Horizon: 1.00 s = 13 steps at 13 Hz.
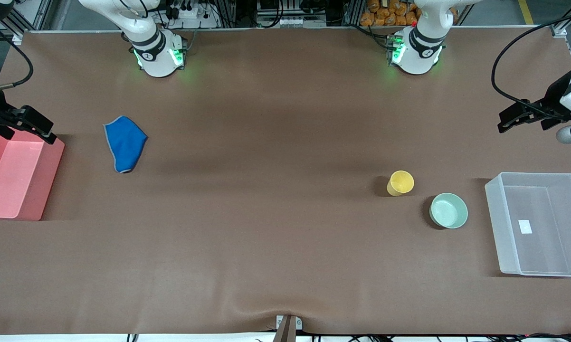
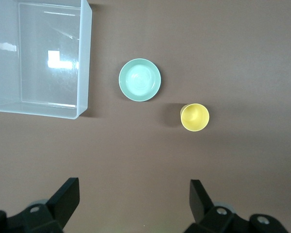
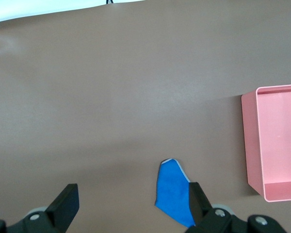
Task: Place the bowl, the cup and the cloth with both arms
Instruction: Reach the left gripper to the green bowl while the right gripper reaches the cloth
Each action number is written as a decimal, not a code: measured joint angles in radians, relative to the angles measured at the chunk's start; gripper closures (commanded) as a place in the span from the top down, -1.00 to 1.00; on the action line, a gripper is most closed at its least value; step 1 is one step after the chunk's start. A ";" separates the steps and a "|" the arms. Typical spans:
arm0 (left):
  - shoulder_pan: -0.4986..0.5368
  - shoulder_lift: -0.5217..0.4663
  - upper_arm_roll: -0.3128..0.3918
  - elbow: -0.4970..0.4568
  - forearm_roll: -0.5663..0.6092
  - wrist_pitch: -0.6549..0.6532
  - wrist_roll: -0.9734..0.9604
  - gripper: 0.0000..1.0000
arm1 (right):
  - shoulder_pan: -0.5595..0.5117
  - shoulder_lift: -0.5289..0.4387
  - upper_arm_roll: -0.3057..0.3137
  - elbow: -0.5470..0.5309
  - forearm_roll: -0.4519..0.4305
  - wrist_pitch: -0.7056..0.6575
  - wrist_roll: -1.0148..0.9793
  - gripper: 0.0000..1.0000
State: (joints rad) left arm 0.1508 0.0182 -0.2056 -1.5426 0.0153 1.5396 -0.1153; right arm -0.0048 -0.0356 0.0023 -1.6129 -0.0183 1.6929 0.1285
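One smooth mint bowl (image 1: 449,210) sits beside one tapered yellow cup (image 1: 400,183), near a clear rectangular bin (image 1: 492,216); one soft blue cloth (image 1: 125,143) lies near a pink bin (image 1: 48,178). Left gripper (image 1: 516,117) and right gripper (image 1: 29,124) hang with fingers apart, empty, over opposite table ends

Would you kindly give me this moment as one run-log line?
left gripper: open, empty | right gripper: open, over table beside pink bin | cup, bowl, cloth: on table, unplaced | clear bin: empty
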 measured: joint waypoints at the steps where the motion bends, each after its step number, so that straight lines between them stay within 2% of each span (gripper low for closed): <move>1: 0.000 0.000 0.000 0.002 0.000 0.000 0.001 1.00 | 0.000 0.000 0.000 0.000 0.000 0.000 0.000 1.00; 5: 0.008 0.007 0.004 0.008 0.000 0.000 0.007 1.00 | 0.000 0.000 -0.001 0.000 0.000 -0.001 0.000 1.00; 7: 0.010 0.051 0.011 0.005 0.013 0.026 0.011 1.00 | 0.000 0.000 -0.002 -0.001 0.000 -0.001 0.000 1.00; 10: 0.012 0.205 0.015 -0.009 0.144 0.166 0.017 1.00 | -0.002 0.002 -0.004 -0.007 0.000 -0.007 0.000 1.00; 13: 0.032 0.369 0.016 -0.010 0.167 0.299 0.016 1.00 | -0.029 0.006 -0.009 -0.062 0.000 -0.018 -0.070 1.00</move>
State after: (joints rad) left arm 0.1824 0.3874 -0.1896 -1.5529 0.1821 1.8383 -0.0994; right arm -0.0338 -0.0294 -0.0066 -1.6753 -0.0183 1.6751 0.0583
